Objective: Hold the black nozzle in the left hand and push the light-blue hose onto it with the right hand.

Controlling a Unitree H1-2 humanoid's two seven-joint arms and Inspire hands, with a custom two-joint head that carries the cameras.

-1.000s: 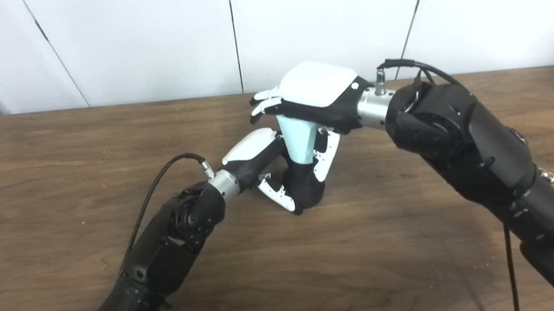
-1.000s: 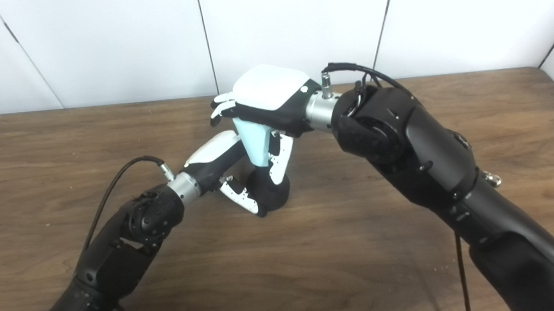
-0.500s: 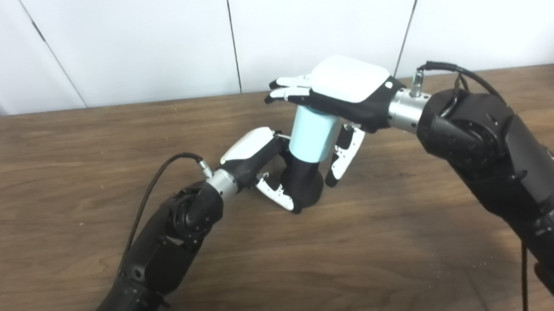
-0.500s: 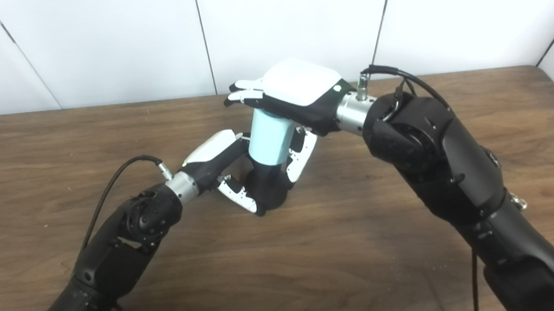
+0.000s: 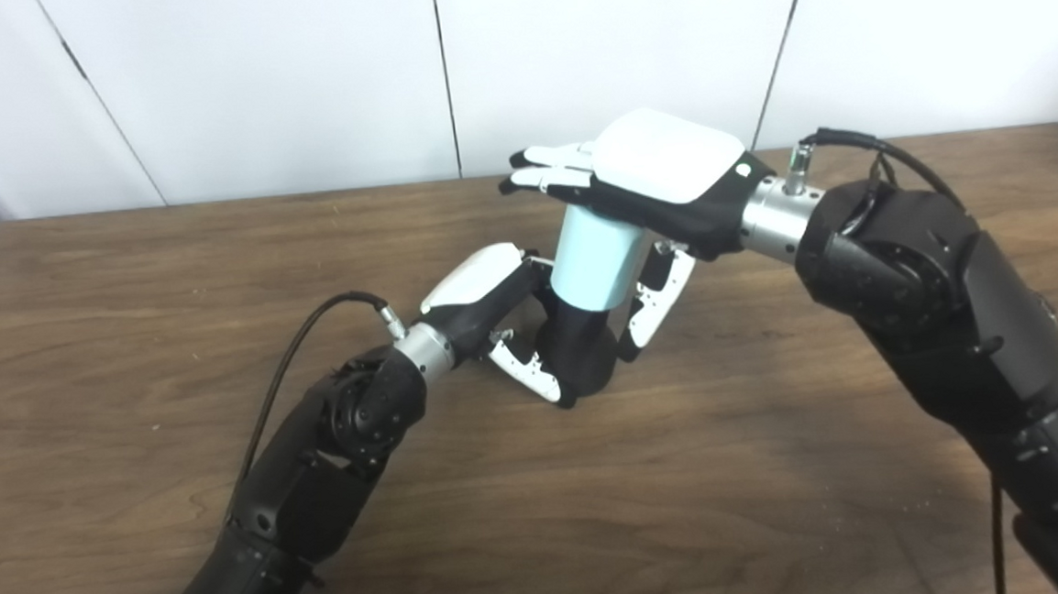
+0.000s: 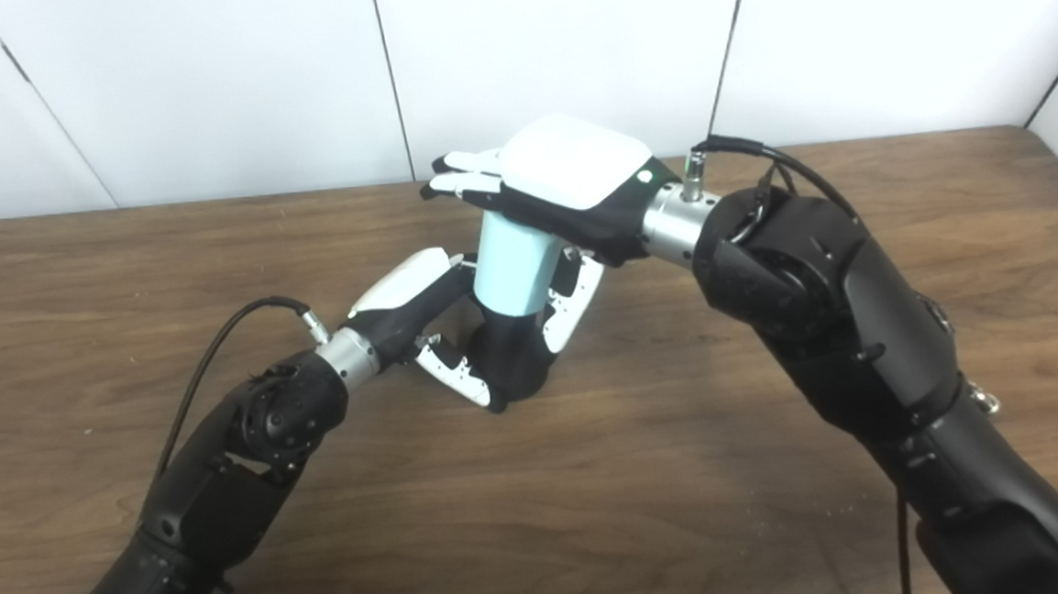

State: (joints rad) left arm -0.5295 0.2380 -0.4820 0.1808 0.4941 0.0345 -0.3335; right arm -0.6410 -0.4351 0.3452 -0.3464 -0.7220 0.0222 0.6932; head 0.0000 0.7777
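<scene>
The black nozzle (image 5: pixel 585 356) stands upright on the wooden table (image 5: pixel 125 294), with my left hand (image 5: pixel 491 301) shut around its lower part from the left. The light-blue hose (image 5: pixel 596 261) sits on top of the nozzle, leaning slightly right. My right hand (image 5: pixel 659 162) lies flat over the hose's top end, palm down. Its fingers (image 5: pixel 547 165) stretch straight out to the left and its thumb hangs down beside the hose on the right. The joint between hose and nozzle is in view between both hands.
White wall panels (image 5: pixel 295 72) rise just behind the table's far edge. A black cable (image 5: pixel 298 348) loops off my left wrist, another off my right wrist (image 5: pixel 859 141). Bare wood lies left, right and in front of the hands.
My right hand has let go of its wrap on the hose, shifted right and flattened its fingers over the hose top. It has also risen slightly and opened wider. The left hand has stayed put.
</scene>
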